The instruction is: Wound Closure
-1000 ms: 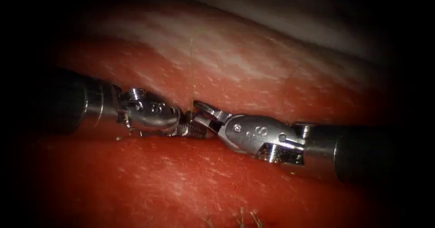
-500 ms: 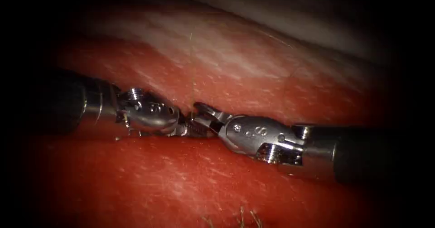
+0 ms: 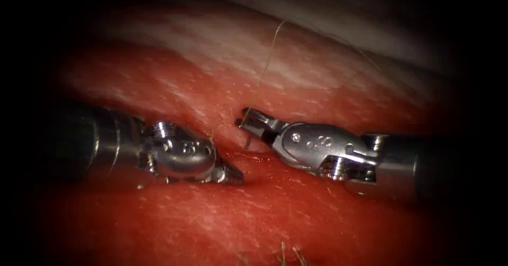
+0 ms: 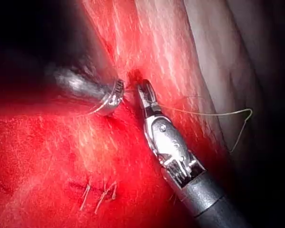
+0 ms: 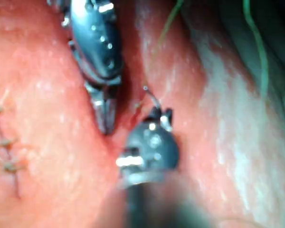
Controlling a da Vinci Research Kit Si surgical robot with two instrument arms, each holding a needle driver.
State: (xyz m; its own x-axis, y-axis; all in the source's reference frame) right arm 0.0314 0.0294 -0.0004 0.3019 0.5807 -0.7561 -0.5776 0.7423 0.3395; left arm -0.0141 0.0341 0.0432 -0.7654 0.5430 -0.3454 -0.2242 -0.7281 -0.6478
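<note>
The tissue [image 3: 328,81] is red, with the cut [image 3: 254,157] as a dark groove between the two tools. My right tool [image 3: 245,119] comes in from the right, jaws shut on the small curved needle [image 3: 247,139], which hangs from the tips towards the cut. I cannot tell if its point is in the tissue. The needle [image 5: 152,97] curls off the right tool [image 5: 157,114] as a thin hook. Pale thread [image 3: 267,60] slants up from near the cut. My left tool [image 3: 232,175] lies low on the left, jaws shut and holding nothing.
Finished stitches with cut thread ends [image 3: 283,253] sit at the near edge, seen too as short pale stitches [image 4: 99,192]. The thread [image 4: 213,113] loops out over the pale far part of the tissue [image 4: 213,52]. The right tool's shaft [image 4: 209,199] crosses the tissue.
The two tools' tips were touching at the cut; now they are apart. The right tool has drawn up and right with the needle, the left has dropped lower, and the thread now slants.
</note>
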